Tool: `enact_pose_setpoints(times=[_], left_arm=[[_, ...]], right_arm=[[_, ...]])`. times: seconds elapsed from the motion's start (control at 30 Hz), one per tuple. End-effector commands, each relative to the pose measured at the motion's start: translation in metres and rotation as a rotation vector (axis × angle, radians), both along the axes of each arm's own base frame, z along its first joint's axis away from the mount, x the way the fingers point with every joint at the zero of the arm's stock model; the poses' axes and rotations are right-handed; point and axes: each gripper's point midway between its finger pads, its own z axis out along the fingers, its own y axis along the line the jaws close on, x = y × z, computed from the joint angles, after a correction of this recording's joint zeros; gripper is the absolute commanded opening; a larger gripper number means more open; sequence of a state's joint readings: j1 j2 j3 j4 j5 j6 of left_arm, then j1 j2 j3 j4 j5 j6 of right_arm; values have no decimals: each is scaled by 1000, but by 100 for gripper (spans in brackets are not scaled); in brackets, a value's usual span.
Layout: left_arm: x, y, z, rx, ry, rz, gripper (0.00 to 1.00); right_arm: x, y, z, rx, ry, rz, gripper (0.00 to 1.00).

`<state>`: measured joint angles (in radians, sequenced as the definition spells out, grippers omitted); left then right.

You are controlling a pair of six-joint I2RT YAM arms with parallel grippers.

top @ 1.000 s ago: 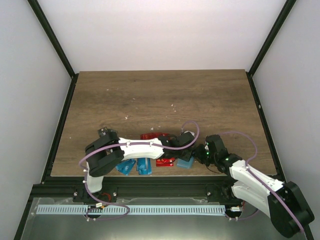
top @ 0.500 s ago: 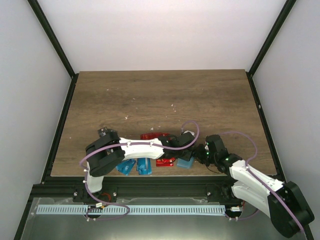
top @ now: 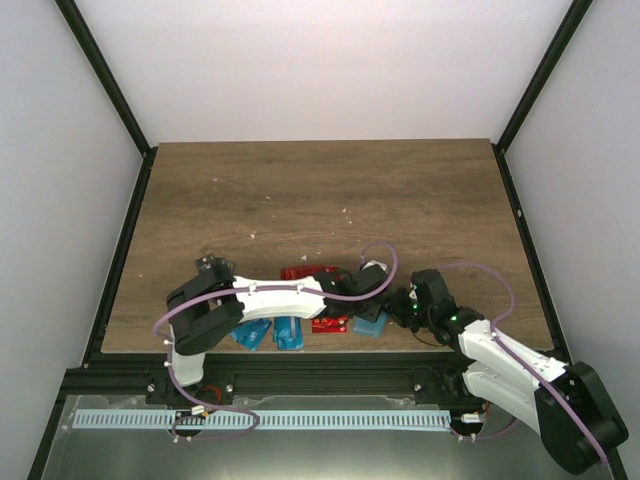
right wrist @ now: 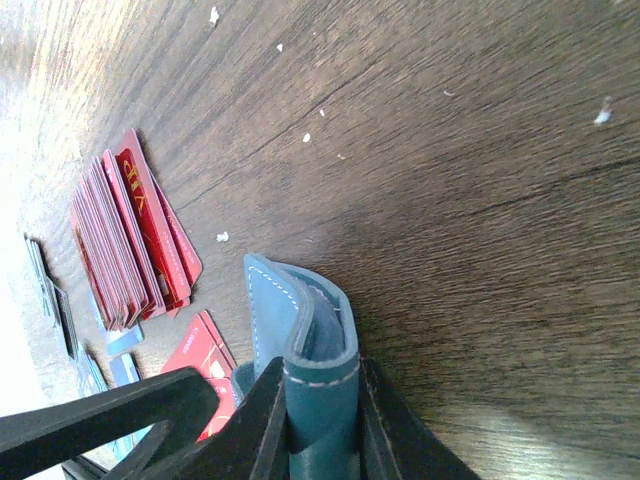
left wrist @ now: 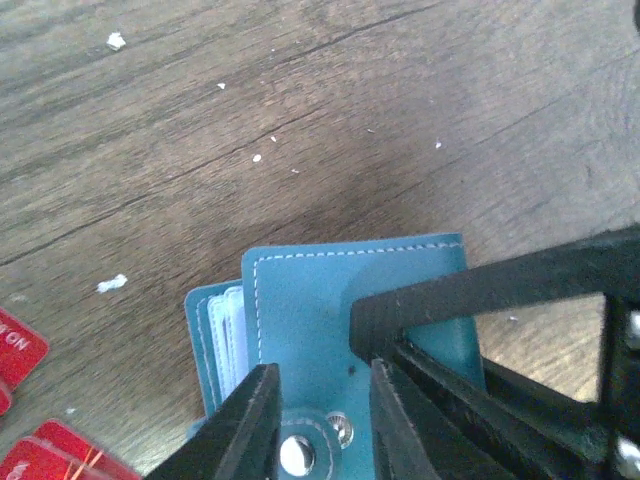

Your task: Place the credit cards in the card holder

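Right wrist: right gripper (right wrist: 322,405) pinches the card holder (right wrist: 285,315), hiding its base; left gripper (left wrist: 322,385) narrowly parted.

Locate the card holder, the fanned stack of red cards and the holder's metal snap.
card holder (left wrist: 330,290), left wrist view, its stitched teal front face.
red cards (right wrist: 130,250), right wrist view, middle of the fanned stack.
metal snap (left wrist: 296,456), left wrist view, its shiny centre.
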<state>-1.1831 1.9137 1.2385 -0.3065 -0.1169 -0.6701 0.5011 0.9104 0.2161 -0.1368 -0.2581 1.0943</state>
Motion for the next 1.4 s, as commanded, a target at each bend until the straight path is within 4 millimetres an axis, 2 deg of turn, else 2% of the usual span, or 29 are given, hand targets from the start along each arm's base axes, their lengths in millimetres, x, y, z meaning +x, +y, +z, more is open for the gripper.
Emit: enact_pose_setpoints(times=[0.0, 0.17, 0.43, 0.7, 1.03, 1.23, 1.37], left_arm=[[-6, 12, 24, 32, -58, -25, 31], [-16, 24, 21, 97, -61, -80, 37], [-31, 12, 1, 141, -35, -192, 36], [-27, 10, -10, 205, -90, -197, 36], [-10, 18, -7, 272, -186, -143, 28], [-10, 18, -11, 283, -193, -145, 21], [-9, 16, -6, 267, -203, -143, 15]], right_arm=[[-16, -15, -23, -88, 85, -20, 1], [-17, -16, -23, -90, 87, -21, 1], [-17, -17, -24, -93, 90, -22, 1], [-18, -16, -24, -90, 89, -19, 1], [-17, -16, -23, -88, 88, -17, 1], [-17, -15, -23, -89, 87, -17, 1], [-17, -15, -24, -90, 89, -17, 1]])
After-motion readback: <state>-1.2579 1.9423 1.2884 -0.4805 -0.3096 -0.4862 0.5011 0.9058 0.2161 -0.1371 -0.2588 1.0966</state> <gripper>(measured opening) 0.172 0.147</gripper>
